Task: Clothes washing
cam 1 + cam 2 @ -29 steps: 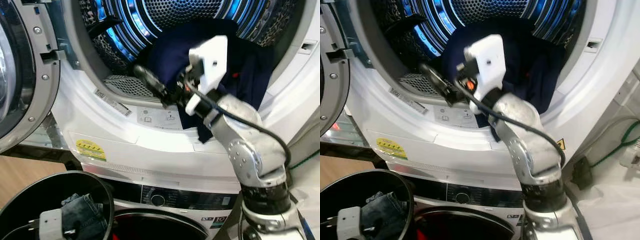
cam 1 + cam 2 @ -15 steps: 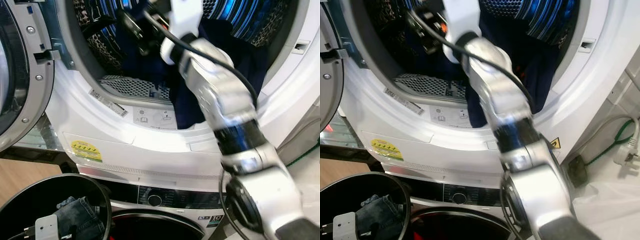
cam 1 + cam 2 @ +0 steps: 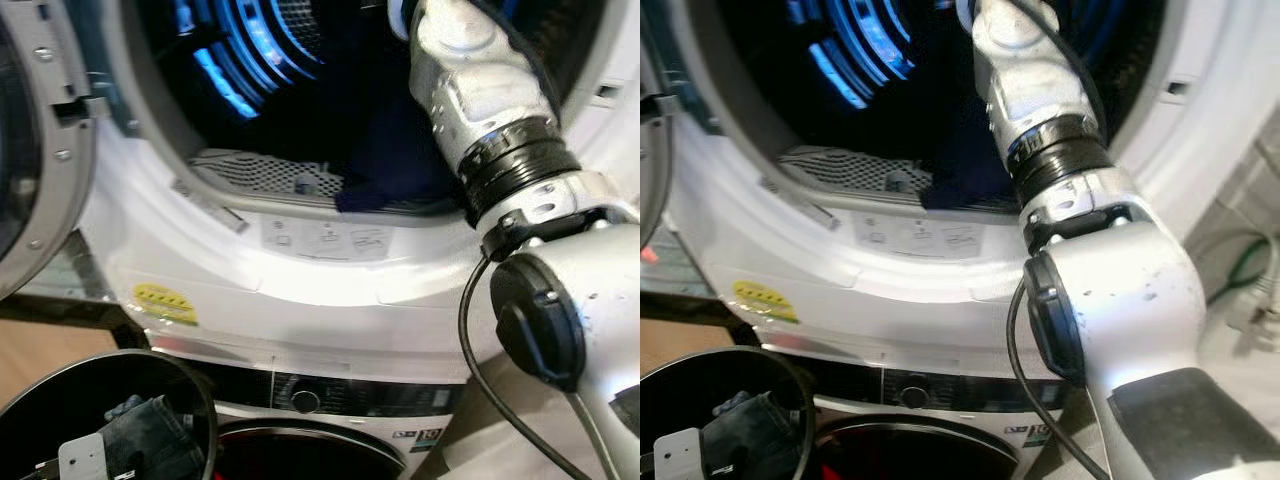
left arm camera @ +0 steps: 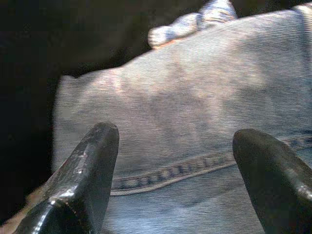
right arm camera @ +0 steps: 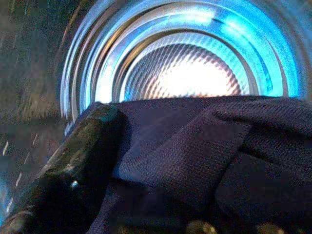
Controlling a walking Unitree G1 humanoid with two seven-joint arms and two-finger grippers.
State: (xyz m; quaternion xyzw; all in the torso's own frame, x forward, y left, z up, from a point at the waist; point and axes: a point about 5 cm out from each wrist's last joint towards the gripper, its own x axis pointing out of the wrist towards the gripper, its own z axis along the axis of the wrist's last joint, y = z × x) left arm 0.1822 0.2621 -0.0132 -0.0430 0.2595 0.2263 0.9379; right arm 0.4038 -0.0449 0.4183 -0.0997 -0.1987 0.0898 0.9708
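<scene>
My right arm (image 3: 470, 90) reaches into the blue-lit steel drum (image 5: 195, 73), fingers (image 5: 73, 161) draped by the dark navy garment (image 5: 209, 156); whether clenched, cannot tell. Left fingers (image 4: 92, 165) spread over faded blue jeans (image 4: 195, 112) in the black round basket (image 3: 205, 400) at 7 o'clock, still to load.

The right arm (image 3: 480, 110) and dark garment (image 3: 385, 165) crowd the drum opening (image 3: 250, 60), leaving its left side free.

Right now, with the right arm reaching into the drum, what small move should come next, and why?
Probably push the right tool a little deeper, then release. The navy garment is draped against it, and a corner overhangs the drum's lip.
</scene>
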